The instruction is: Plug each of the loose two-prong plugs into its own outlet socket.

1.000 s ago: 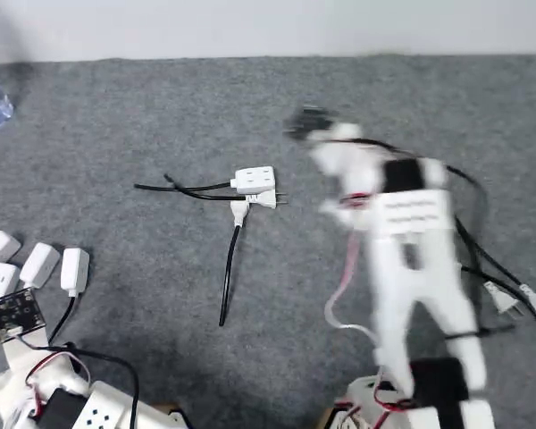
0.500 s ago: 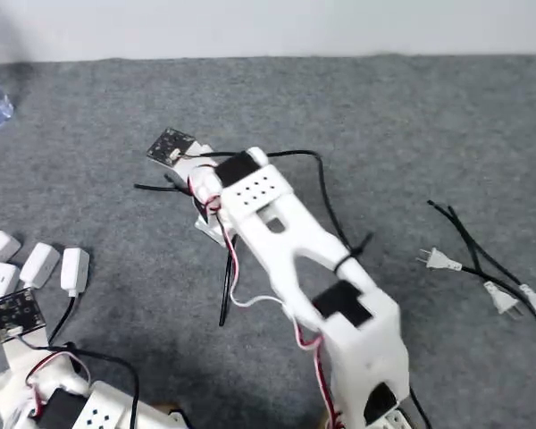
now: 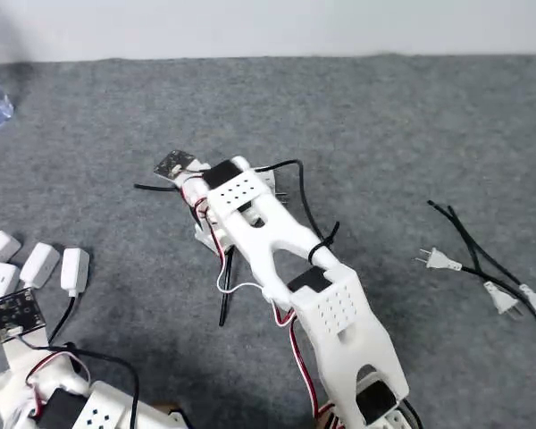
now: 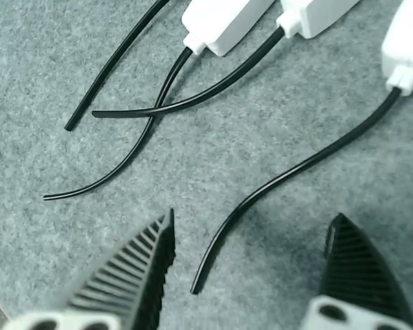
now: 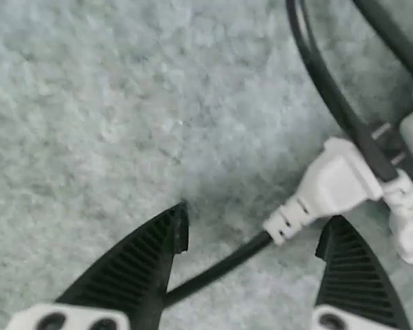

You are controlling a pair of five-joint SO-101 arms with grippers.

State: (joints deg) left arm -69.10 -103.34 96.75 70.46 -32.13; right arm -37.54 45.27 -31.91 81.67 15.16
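- Two hands are gaping: right hand (image 5: 251, 230) is hovering over the central plug (image 5: 327, 182); left hand (image 4: 251, 230) is hovering over cords (image 4: 289, 172).
- Spare plugs (image 3: 491, 290) are lying at 3 o'clock, sockets (image 3: 40, 264) at 8 o'clock.

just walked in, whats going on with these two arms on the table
Two robot arms at a plugging job, neither holding anything yet. The right arm is stretched over the middle of the table, jaws open over a white plug and its black cord. The left arm sits at the near left corner, jaws open above the cords of three white sockets. Other plugs lie loose on the right.
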